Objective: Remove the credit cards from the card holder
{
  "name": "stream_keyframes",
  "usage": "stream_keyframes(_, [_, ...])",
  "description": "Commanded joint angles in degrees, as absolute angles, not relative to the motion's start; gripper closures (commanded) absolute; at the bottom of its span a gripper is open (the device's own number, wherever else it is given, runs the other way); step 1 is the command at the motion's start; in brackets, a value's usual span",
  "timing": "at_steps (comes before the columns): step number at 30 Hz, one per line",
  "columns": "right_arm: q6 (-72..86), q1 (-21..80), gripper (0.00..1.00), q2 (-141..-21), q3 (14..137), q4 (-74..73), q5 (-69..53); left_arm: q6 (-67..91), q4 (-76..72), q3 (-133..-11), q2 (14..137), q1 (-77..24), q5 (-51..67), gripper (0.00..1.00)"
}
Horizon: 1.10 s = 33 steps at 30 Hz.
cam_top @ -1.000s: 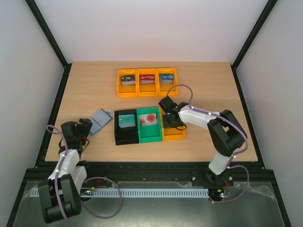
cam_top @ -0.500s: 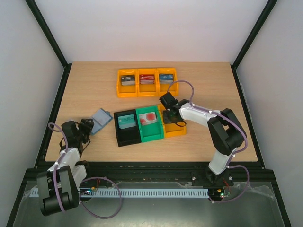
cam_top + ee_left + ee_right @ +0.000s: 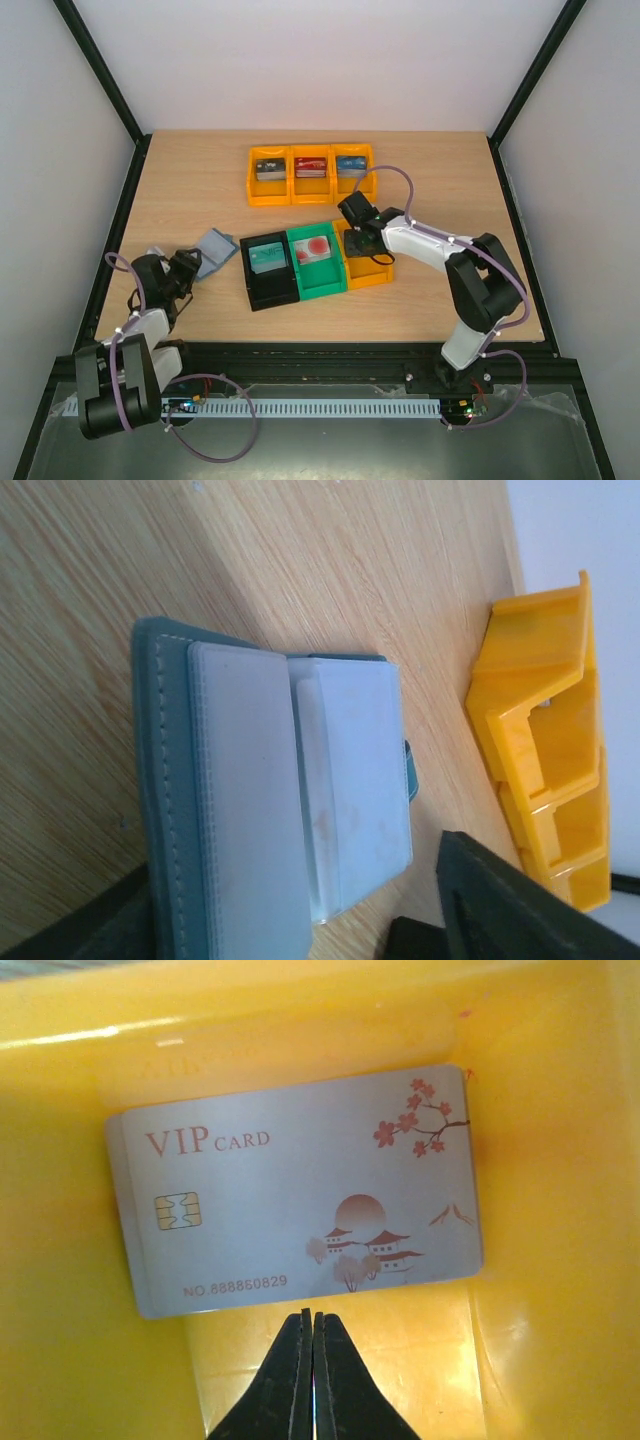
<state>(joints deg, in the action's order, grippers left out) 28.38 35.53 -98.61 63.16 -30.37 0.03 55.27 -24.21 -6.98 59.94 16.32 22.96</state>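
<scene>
On the tabletop [image 3: 200, 190], the left fingers [image 3: 500, 900], still apart, are narrowed around the card holder [image 3: 270, 780]. The right fingers [image 3: 285, 1380], together, are lifted off a credit card [image 3: 290, 1190].

card holder [image 3: 270, 790] open on table [image 3: 330, 570] | orange bin [image 3: 545, 750] at right

My bench [image 3: 200, 190]: pale wood, light grain, w/ black rail [image 3: 300, 352] along near edge. Plain white back wall [image 3: 320, 60] on far side. White L wall [image 3: 50, 200] & R wall [image 3: 590, 200]. Black frame posts [image 3: 100, 75] slant up from far corners. Light soft & even, shadows faint.
</scene>
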Motion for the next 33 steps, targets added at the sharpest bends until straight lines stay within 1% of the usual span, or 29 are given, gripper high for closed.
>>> stream_keyframes(1, [27.4, 35.2, 0.98, -95.1, 64.8, -32.4, 2.4, 53.1, -28.5, -6.1, 62.6, 15.8, 23.2, 0.4])
stream_keyframes(3, [27.4, 35.2, 0.98, -94.4, 65.0, -32.6, 2.5, 52.4, -29.5, -6.1, 63.8, 15.7, 23.4, 0.48])
stream_keyframes(4, [27.3, 35.2, 0.98, -94.0, 65.1, -32.8, 2.5, 52.2, -29.9, -6.1, 64.2, 15.6, 23.4, 0.55])
stream_keyframes(9, [26.7, 34.9, 0.98, -91.9, 66.6, -34.1, 3.3, 50.1, -31.3, -6.8, 64.0, 15.6, 25.3, 0.96])
stream_keyframes(10, [26.5, 34.8, 0.98, -91.4, 67.0, -34.3, 3.4, 49.4, -31.5, -7.3, 63.6, 15.6, 26.0, 0.98])
stream_keyframes(15, [23.2, 34.3, 0.98, -87.5, 70.9, -33.8, 1.9, 42.0, -29.2, -13.0, 61.1, 15.6, 31.2, 0.98])
stream_keyframes(18, [19.1, 34.3, 0.94, -83.1, 73.1, -29.8, -4.9, 34.0, -26.0, -18.5, 58.2, 14.9, 36.4, 0.98])
stream_keyframes(20, [17.0, 34.3, 0.86, -79.7, 73.8, -25.7, -13.3, 26.3, -22.5, -23.2, 54.3, 13.4, 39.2, 0.98])
stream_keyframes(22, [15.7, 34.3, 0.76, -76.7, 73.8, -21.0, -20.8, 16.0, -19.0, -27.4, 49.7, 11.2, 41.3, 0.98])
stream_keyframes(26, [17.2, 34.4, 0.56, -73.5, 73.2, -10.9, -35.5, 1.7, -12.2, -35.7, 43.6, 7.3, 53.3, 0.98])
stream_keyframes(28, [21.3, 34.6, 0.46, -73.1, 72.6, -4.8, -42.4, -1.4, -8.0, -40.2, 43.2, 4.9, 58.0, 0.98])
stream_keyframes(30, [25.2, 34.8, 0.37, -73.0, 71.9, 2.4, -48.5, -1.7, -5.9, -43.8, 43.3, 1.8, 59.2, 0.98])
stream_keyframes(33, [28.0, 35.9, 0.23, -72.8, 71.8, 7.7, -53.3, 3.0, -8.8, -47.0, 43.7, -2.8, 58.4, 0.98])
